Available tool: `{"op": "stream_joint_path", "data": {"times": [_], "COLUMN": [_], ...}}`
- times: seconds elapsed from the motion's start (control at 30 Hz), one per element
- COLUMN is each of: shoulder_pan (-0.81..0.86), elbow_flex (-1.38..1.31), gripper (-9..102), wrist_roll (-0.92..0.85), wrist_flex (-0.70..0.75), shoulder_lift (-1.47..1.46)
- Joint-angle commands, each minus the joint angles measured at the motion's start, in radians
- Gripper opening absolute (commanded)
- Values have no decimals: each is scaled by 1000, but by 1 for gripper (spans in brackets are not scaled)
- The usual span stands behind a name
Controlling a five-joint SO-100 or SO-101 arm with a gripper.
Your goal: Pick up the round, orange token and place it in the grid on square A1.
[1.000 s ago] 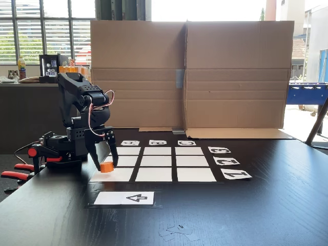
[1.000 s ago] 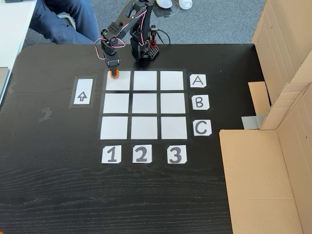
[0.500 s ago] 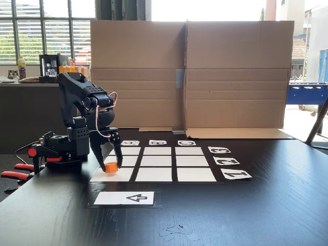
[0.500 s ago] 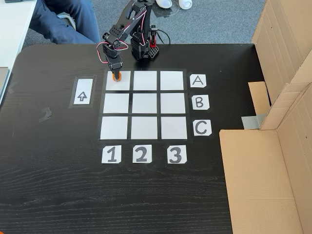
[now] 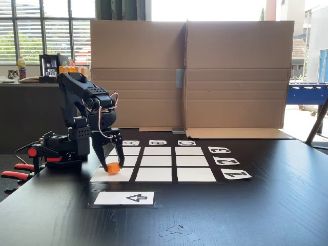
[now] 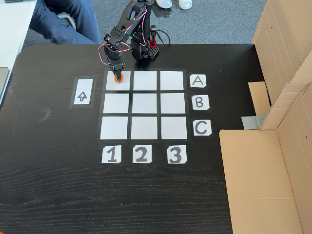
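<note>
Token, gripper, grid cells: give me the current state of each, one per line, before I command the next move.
token: between the gripper's fingers, over or on square A1; whether it touches the cell, cannot tell.
gripper: pointing down, fingers straddling the token; open or clamped, cannot tell.
square A1: white corner cell, token at its edge near the arm.
grid: other eight cells bare.
arrow card: flat on the table, untouched.

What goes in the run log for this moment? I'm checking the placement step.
phase: placing | gripper: shut on token | token: over square A1 | contact with cell: cannot tell | rest of grid: bare
</note>
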Motion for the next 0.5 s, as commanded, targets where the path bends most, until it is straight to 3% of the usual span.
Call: {"op": "stream_joint_path", "data": {"times": [0.0,0.27,0.47], "shoulder_pan": [0,5,14], "elbow_flex": [-3,0,-5], "gripper": [8,12,21], "wrist_roll": [5,5,-2], "wrist_flex": [-9,-9,-11], "shoulder_lift": [0,-6,-17]}}
